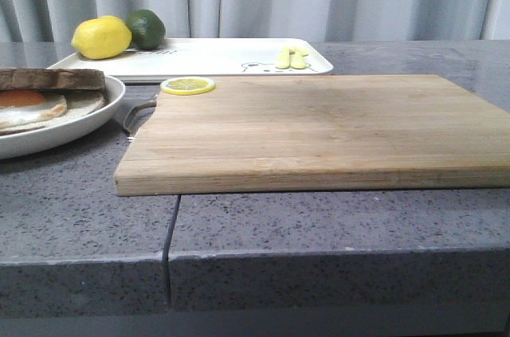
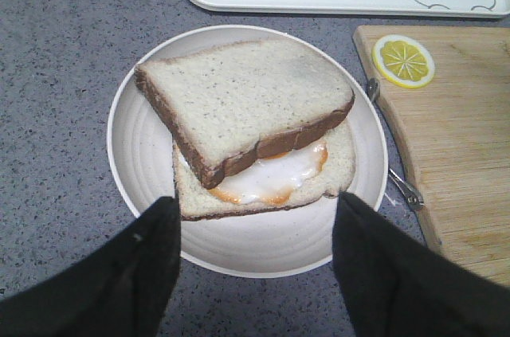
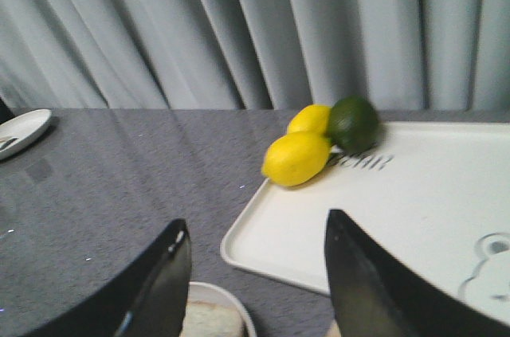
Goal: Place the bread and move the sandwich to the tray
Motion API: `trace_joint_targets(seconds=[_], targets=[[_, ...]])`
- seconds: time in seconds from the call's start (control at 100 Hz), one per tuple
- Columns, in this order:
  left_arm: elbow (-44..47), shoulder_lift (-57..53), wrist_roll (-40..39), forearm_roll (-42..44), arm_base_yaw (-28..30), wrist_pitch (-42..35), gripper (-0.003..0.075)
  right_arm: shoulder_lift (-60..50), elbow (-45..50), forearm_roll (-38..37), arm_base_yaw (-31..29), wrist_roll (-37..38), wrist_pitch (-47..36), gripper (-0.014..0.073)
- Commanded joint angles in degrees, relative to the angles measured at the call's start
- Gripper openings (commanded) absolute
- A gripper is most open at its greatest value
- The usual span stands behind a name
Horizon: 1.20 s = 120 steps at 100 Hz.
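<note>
The bread [image 2: 239, 98], a white slice with a dark crust, lies skewed on top of the fried egg [image 2: 279, 178] and the lower slice. Together they make the sandwich on the round white plate [image 2: 143, 154]. My left gripper [image 2: 256, 200] is open and empty above the plate's near rim, its fingers on either side of the sandwich and clear of it. In the front view the sandwich [image 1: 48, 90] is at the far left and the white tray [image 1: 207, 58] lies behind it. My right gripper [image 3: 256, 224] is open and empty, high up on the near side of the plate [image 3: 219, 293], pointing nearly level toward the tray [image 3: 398, 217]. Neither gripper shows in the front view.
A wooden cutting board [image 1: 319, 130] fills the middle, with a lemon slice [image 1: 188, 85] on its back left corner and a metal loop [image 1: 137, 114] beside the plate. On the tray lie two lemons [image 1: 101, 37], a dark green fruit and small yellow pieces [image 1: 292, 58]. Curtains hang behind.
</note>
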Motion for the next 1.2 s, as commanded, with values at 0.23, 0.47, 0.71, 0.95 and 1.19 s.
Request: trace_joint_targets(seconds=[0.23,0.47,0.71,0.95,1.19], targets=[[-2.05,-0.08,0.16,-0.91,0.07,-3.45,0.0385,-23.05,15.86,-26.69,-14.74,15.60,-1.72,0.0398],[-2.05,-0.08,0.16,-0.91,0.07,-3.45,0.0385,-39.07,29.25,-37.45,-27.20,20.54,-0.36,0.0398],[-2.05,-0.08,0.16,-0.91,0.07,-3.45,0.0385,-50.92,39.46,-49.48,-37.55,30.31,6.37,0.0398],[-2.05,-0.08,0.16,-0.91,0.07,-3.45,0.0385,-54.45,42.12,-56.81,-39.14,37.85,10.65,0.0397],[-2.05,-0.08,0.16,-0.91,0.07,-3.45,0.0385,-54.45,42.12,-56.86,-39.14,37.85,10.71,0.0395]])
